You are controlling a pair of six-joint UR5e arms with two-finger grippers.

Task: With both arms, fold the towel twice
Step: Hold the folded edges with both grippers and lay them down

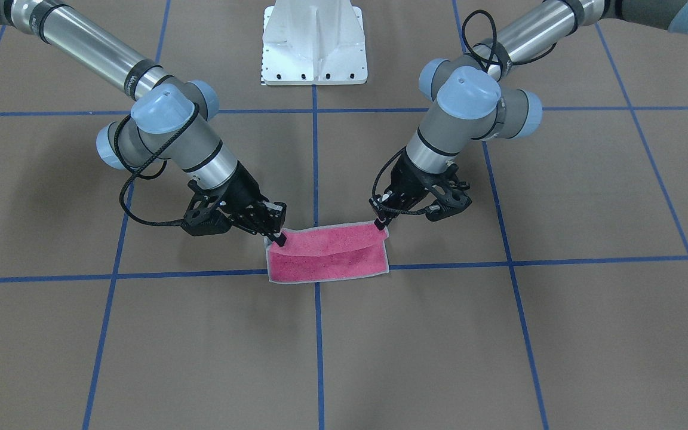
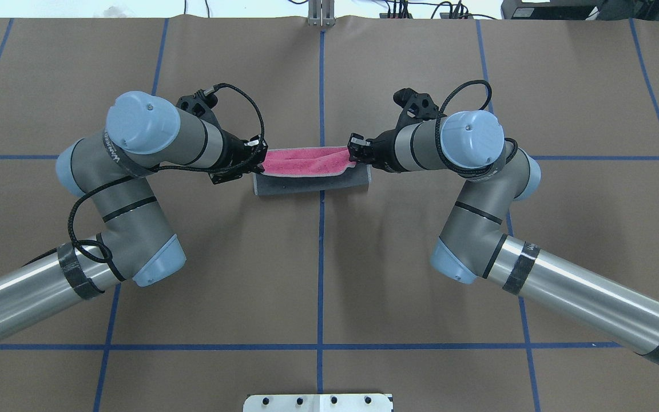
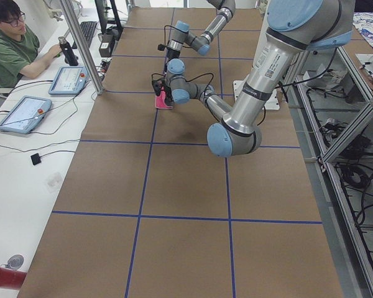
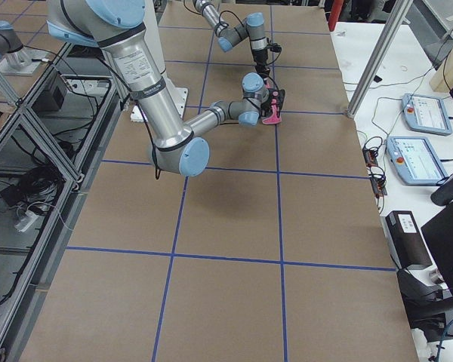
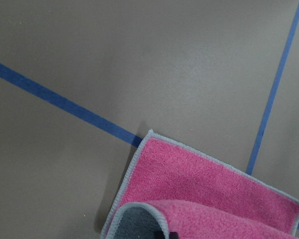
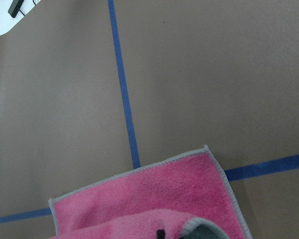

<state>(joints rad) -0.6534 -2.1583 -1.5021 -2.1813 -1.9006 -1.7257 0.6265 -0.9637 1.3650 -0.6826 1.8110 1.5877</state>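
The left jaws are pinched shut on one corner of the towel [image 1: 327, 258]. The right jaws are pinched shut on the corner next to it. Together they hold that edge up off the desk [image 1: 499, 352]. The towel is fluffy and pink on top and dark grey underneath, with a light grey sewn rim. The held edge curls over like a soft roll, so the grey side shows. The rest lies flat where two blue tape lines [image 1: 318, 334] cross. The desk is smooth and brown. The left arm [image 2: 135, 171] and right arm [image 2: 478, 217] are shiny silver tubes with grey joints and round light blue caps.
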